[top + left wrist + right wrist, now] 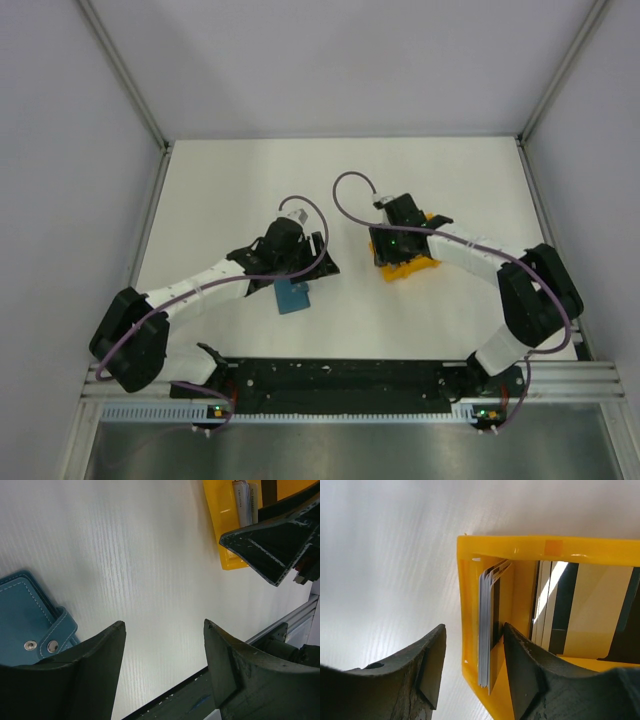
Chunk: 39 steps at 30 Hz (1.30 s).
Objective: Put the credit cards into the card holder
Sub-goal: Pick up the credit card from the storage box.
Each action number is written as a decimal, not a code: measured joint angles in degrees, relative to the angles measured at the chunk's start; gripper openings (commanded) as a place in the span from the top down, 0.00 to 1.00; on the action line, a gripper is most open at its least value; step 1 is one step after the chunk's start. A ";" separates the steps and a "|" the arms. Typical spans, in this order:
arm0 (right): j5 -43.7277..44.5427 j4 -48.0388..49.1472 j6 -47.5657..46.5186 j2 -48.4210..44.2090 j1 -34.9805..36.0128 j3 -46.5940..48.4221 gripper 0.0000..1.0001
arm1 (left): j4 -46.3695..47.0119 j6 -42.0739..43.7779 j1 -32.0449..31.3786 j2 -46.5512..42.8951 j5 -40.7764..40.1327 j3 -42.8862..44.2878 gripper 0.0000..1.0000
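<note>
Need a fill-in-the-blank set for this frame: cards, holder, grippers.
1. The card holder lies beside the open ___ gripper.
2. The cards stand on edge in the tray at the open ___ gripper.
3. The card holder's flap shows ___ metal snaps.
Missing: left; right; two.

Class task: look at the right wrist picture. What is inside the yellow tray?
Inside the yellow tray, credit cards stand on edge: a stack against one wall, and more further in. They partly hide one another, so their number cannot be told.
</note>
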 measured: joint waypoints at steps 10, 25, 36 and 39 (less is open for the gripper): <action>-1.53 0.09 0.76 -4.83 0.00 0.04 0.65 | -0.02 0.00 0.00 0.02 0.20 0.00 0.32; -2.86 -0.07 1.75 -4.31 -1.20 0.15 0.98 | 0.00 0.00 0.00 0.63 0.63 0.00 0.32; -3.78 -0.09 1.31 -4.20 -5.88 0.37 1.00 | 0.00 -0.02 0.00 0.63 0.81 0.00 0.32; -3.87 -0.20 1.16 -3.74 -6.23 0.94 1.00 | 0.00 -0.02 0.00 0.66 0.81 0.00 0.32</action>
